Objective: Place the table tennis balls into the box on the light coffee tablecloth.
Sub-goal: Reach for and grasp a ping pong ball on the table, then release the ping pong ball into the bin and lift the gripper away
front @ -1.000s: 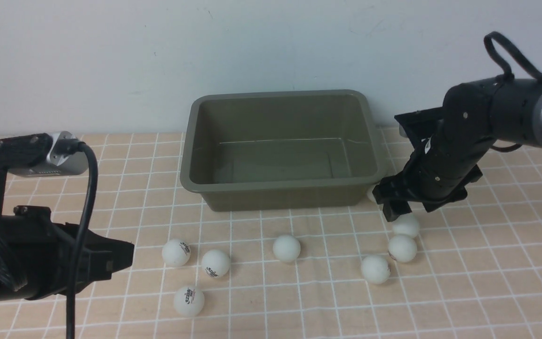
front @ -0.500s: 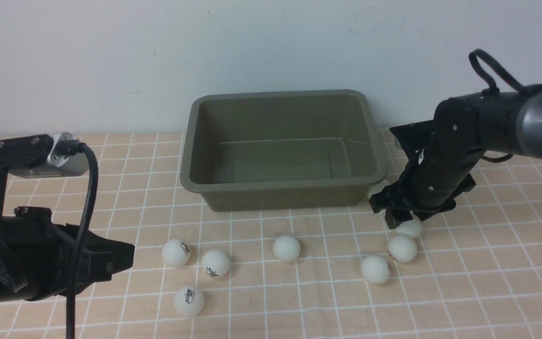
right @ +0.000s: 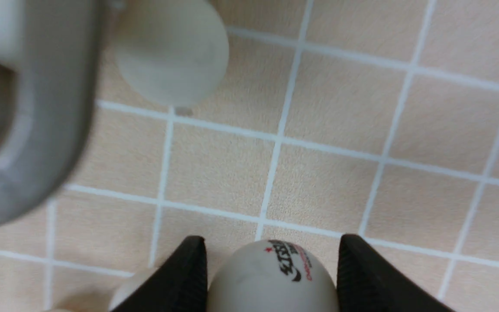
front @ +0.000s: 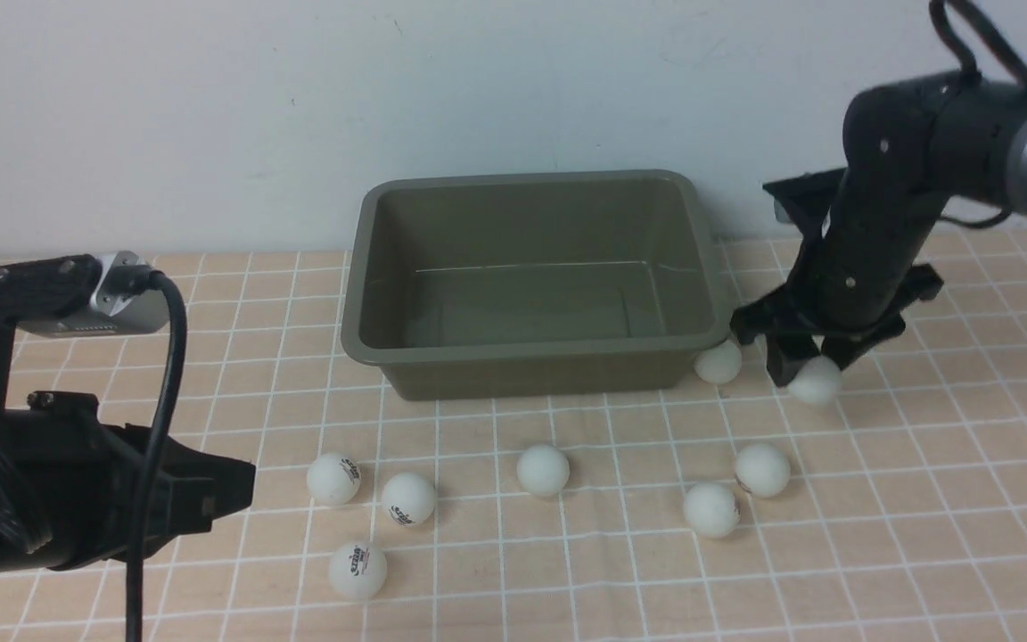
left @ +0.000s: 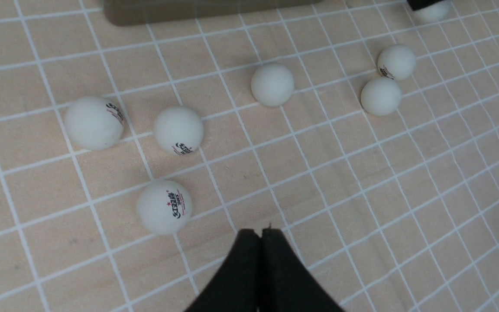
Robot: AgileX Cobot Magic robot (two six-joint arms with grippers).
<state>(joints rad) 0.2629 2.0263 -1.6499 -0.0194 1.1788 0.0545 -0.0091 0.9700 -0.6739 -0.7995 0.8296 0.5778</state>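
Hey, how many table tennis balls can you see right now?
8 balls. Three lie at front left, one in the middle, two at front right, one beside the box, at its right corner, one ball held in the right pincer. More may be hidden.

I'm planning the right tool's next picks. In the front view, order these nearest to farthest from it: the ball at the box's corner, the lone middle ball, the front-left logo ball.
1. Corner ball, beside the box, next to the right tool and its held ball.
2. Lone middle ball, in front of the box.
3. Front-left logo ball, far left.
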